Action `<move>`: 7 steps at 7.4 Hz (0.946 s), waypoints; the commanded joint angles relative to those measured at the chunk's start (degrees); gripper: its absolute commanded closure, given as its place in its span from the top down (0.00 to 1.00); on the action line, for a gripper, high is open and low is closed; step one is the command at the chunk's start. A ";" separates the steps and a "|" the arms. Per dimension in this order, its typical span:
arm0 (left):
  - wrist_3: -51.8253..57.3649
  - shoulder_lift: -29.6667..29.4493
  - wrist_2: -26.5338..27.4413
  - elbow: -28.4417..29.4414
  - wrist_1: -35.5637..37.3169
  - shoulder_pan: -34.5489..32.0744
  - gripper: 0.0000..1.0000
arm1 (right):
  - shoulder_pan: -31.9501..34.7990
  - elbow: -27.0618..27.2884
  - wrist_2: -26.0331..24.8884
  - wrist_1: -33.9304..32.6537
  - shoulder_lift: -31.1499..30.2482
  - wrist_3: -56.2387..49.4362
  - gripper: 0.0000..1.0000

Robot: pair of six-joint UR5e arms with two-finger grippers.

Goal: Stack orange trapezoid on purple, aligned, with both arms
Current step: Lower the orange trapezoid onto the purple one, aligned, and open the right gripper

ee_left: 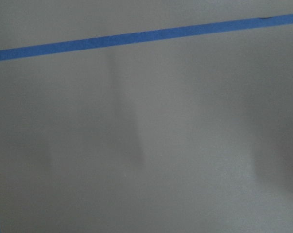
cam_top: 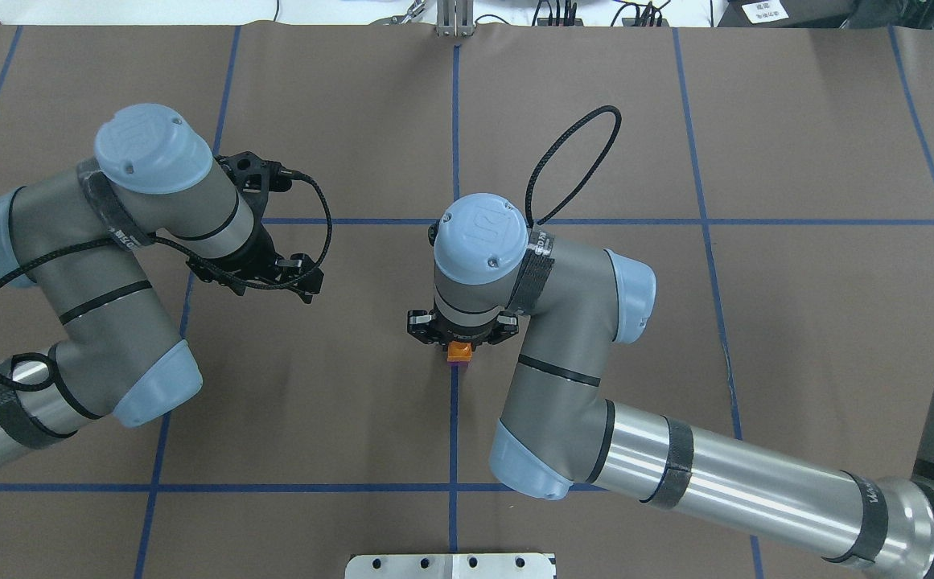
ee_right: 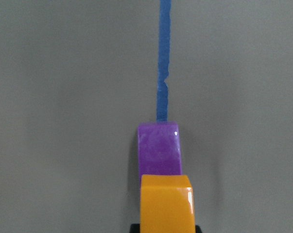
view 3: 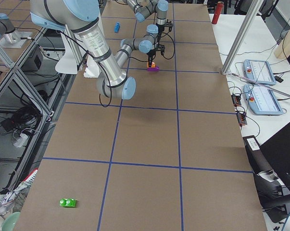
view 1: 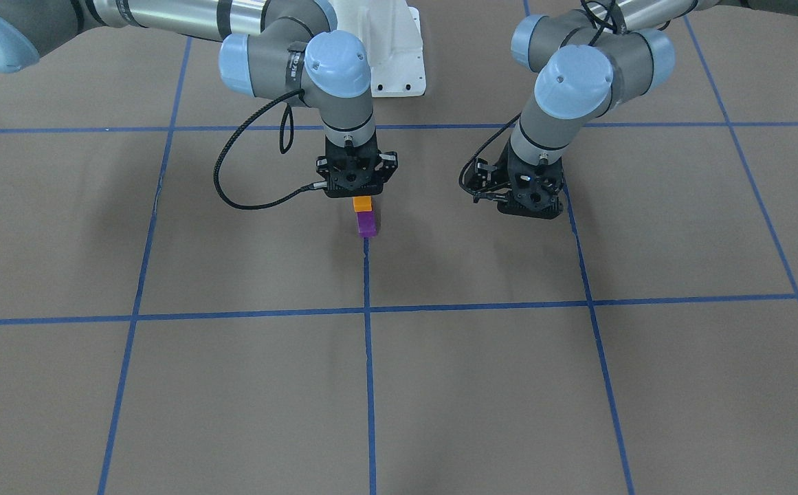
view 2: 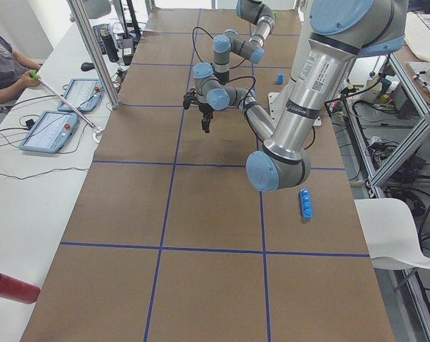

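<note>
The orange trapezoid (view 1: 362, 203) is held in my right gripper (view 1: 359, 196) and rests directly on top of the purple block (view 1: 367, 225), which stands on the blue centre tape line. The right wrist view shows the orange block (ee_right: 165, 204) close in front of the purple block (ee_right: 159, 148), with the purple one reaching out further along the line. Both also show in the overhead view, orange (cam_top: 459, 351) over purple (cam_top: 458, 363). My left gripper (view 1: 535, 208) hangs low over bare table off to the side. Its fingers are wide open.
A long blue brick (view 2: 306, 204) and a small blue block (view 2: 279, 78) lie near the robot's side. A green block (view 3: 68, 202) lies far off on the right end. A red cylinder (view 2: 11, 287) lies at the table's left end. The white robot base (view 1: 399, 48) sits behind the grippers.
</note>
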 commanded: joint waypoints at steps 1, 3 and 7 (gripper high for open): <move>-0.10 0.00 -0.02 0.03 0.00 0.03 1.00 | -0.05 -0.08 -0.01 0.02 -0.01 -1.60 0.00; -0.71 0.00 0.07 0.03 0.00 0.20 1.00 | -0.48 -0.26 -1.06 0.02 0.08 -1.70 1.00; 0.94 3.74 -0.02 -3.20 -0.17 -0.85 1.00 | 5.63 3.15 6.19 -0.59 -1.22 -1.96 1.00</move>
